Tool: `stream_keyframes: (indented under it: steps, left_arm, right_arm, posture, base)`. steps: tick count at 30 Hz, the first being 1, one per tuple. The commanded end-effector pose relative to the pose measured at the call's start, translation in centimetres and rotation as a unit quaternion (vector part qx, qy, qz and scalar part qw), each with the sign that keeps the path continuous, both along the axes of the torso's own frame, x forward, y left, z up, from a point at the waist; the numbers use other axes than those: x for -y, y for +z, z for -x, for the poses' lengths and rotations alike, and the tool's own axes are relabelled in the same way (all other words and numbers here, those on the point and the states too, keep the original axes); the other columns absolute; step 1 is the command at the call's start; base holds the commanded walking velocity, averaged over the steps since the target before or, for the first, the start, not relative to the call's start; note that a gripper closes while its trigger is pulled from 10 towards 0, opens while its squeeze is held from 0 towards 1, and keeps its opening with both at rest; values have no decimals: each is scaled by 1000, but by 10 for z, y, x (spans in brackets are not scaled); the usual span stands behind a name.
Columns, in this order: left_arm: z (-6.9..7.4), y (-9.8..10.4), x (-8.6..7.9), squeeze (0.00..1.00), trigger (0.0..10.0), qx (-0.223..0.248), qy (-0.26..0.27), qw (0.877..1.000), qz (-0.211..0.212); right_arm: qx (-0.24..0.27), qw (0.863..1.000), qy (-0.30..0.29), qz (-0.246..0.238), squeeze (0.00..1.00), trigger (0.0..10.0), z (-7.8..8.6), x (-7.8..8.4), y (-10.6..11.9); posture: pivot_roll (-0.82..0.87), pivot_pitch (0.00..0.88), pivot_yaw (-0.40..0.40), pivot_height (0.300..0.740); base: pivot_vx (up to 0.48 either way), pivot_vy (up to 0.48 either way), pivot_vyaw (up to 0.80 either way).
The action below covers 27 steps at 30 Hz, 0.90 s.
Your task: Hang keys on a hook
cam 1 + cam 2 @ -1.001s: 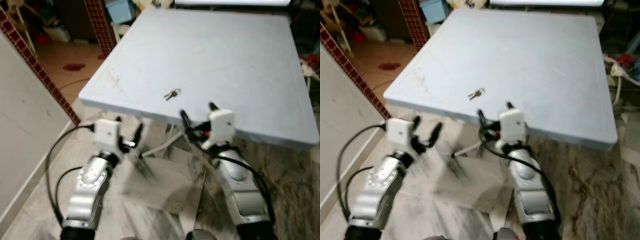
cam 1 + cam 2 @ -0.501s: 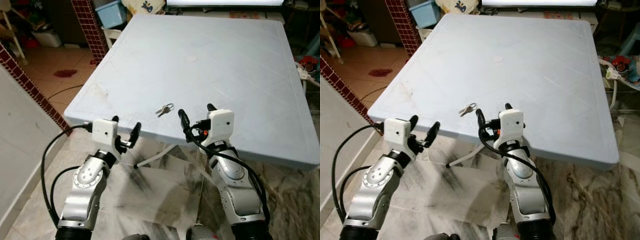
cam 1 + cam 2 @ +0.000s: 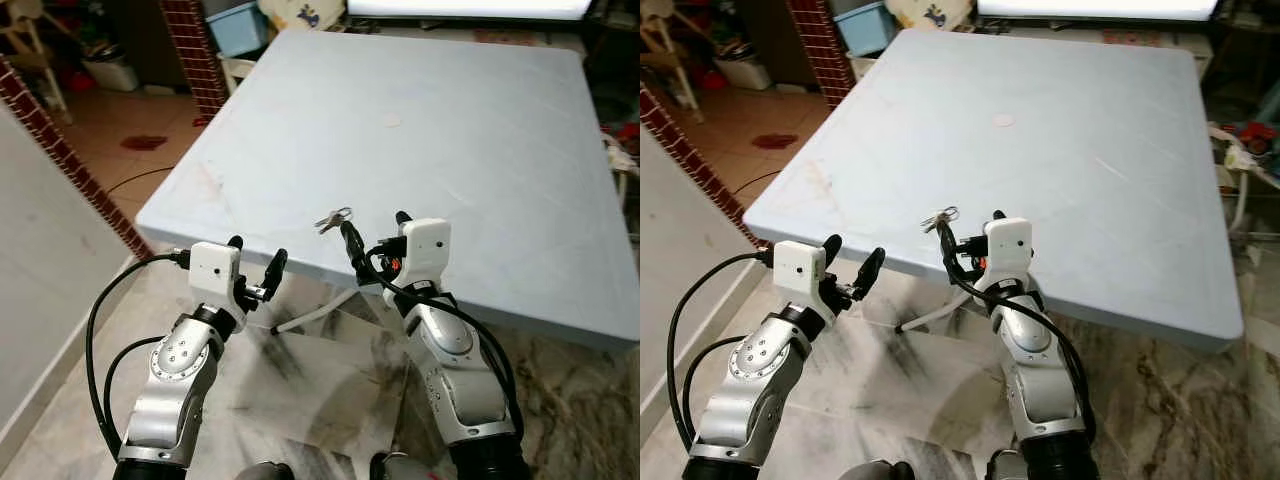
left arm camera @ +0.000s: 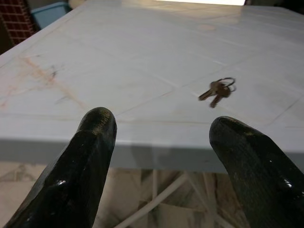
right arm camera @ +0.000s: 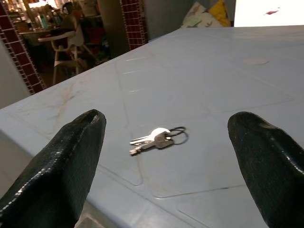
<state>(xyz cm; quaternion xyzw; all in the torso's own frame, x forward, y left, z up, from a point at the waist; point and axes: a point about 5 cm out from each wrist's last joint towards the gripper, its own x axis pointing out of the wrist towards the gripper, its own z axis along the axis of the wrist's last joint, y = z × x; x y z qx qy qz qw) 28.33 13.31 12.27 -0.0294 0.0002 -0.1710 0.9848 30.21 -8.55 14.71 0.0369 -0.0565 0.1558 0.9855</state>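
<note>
A small bunch of keys point(image 3: 332, 217) on a ring lies flat near the front edge of the pale blue table point(image 3: 450, 110). In the right wrist view the keys point(image 5: 158, 138) rest between and just beyond the two black fingers. My right gripper point(image 3: 375, 234) is open, held over the table's front edge right in front of the keys, nothing in it. Lower, in front of the table's edge and left of the keys, my left gripper point(image 3: 256, 255) is open and empty. The left wrist view has the keys point(image 4: 217, 90) on the tabletop ahead of its fingers.
The table's front edge point(image 3: 250, 255) runs just past the left gripper and beneath the right one. A brick-patterned wall edge point(image 3: 70, 160) and a pale wall stand to the left. Marbled floor point(image 3: 320, 380) and the table's white legs point(image 3: 320, 310) lie below. Clutter sits beyond the far side.
The camera has shifted closer to the table. My right gripper has moved forward and left, up to the keys. The left gripper stays open near the table's edge.
</note>
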Motion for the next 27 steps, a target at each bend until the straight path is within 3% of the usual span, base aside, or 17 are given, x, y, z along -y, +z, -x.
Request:
stream_keyframes:
  steps: [1,15,23,27]
  left_arm:
    - [1,1,-5,0,10000,-3,7,1000,-3]
    - [1,1,-1,0,10000,-3,-5,1000,-10]
    - [2,1,2,0,10000,1,-12,1000,-11]
    - [2,1,2,0,10000,1,-12,1000,-10]
  right_arm:
    - [-3,1000,1,3,0,10000,-1,-2,-1]
    - [23,999,-40,11,0,10000,-3,8,6]
    - [39,995,-88,25,0,10000,-7,19,11]
    - [41,994,-98,20,0,10000,-9,23,12]
  posture:
    - [6,176,93,740]
    - [3,176,93,740]
    - [1,173,90,740]
    - [0,173,89,740]
  base:
    - [0,322,0]
    - [0,416,0]
    - [0,0,0]
    - [0,0,-775]
